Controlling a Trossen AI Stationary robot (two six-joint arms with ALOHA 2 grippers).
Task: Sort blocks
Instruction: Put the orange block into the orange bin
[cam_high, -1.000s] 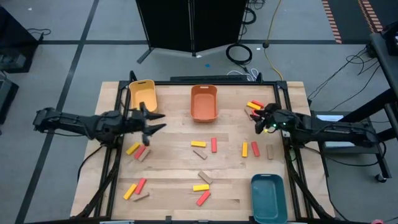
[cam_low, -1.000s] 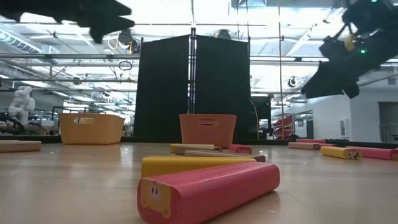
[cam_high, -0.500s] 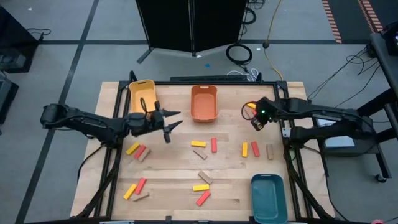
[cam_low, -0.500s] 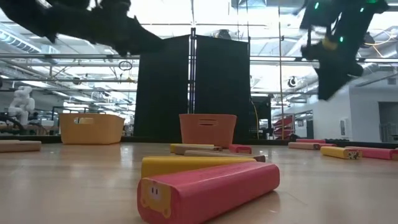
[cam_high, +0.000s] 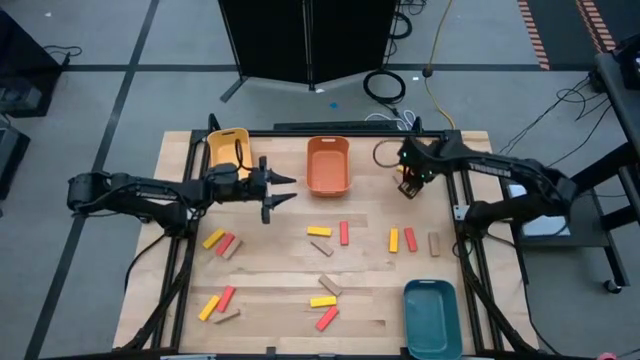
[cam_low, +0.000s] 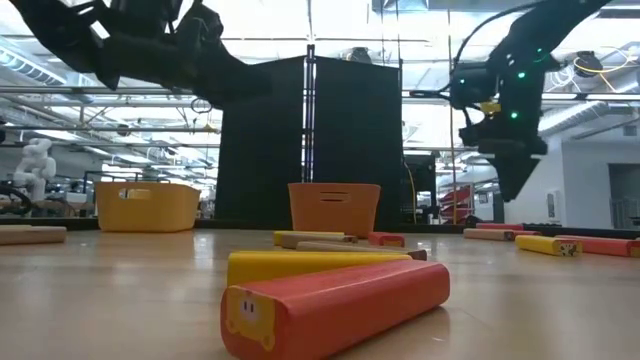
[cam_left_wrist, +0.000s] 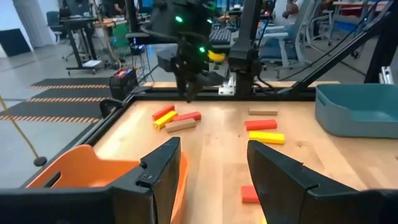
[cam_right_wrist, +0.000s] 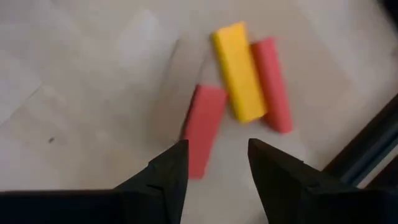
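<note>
- Surface: pale wooden plank table (cam_high: 280, 290) in a black frame, set on a grey workshop floor; a black folding screen (cam_low: 310, 140) stands beyond its far edge.
- Yellow rectangular plastic bin (cam_high: 228, 150): far left corner of the table.
- Orange rectangular plastic bin (cam_high: 328, 164): far edge, centre.
- Teal rectangular plastic bin (cam_high: 432, 314): near right corner.
- Left gripper (cam_high: 282, 190): raised above the table between the yellow and orange bins, fingers parted, grasping nothing; in its wrist view the orange bin lies just under its dark fingers (cam_left_wrist: 160, 168).
- Right gripper (cam_high: 409, 186): raised above the far right corner, pointing down, fingers parted and empty; in its wrist view its fingers (cam_right_wrist: 168, 171) frame three blocks on the wood.
- Blocks, far right cluster: a yellow wooden bar (cam_right_wrist: 238, 71) touching a red bar (cam_right_wrist: 273, 84) side by side, with a second red bar (cam_right_wrist: 203, 127) just beside them.
- Blocks, centre: a yellow bar (cam_high: 319, 231), a red bar (cam_high: 344, 233) and a tan bar (cam_high: 320, 248), near one another.
- Blocks, right of centre: yellow (cam_high: 393, 240), red (cam_high: 410, 239) and tan (cam_high: 434, 243) bars lying parallel, slightly apart.
- Blocks, left: a yellow, red and tan group (cam_high: 222, 243) below the left arm; another such group (cam_high: 218, 304) at the near left.
- Blocks, near centre: a tan bar (cam_high: 329, 284), a yellow bar (cam_high: 322, 301) and a red bar (cam_high: 327, 319); the last two fill the low view's foreground.
</note>
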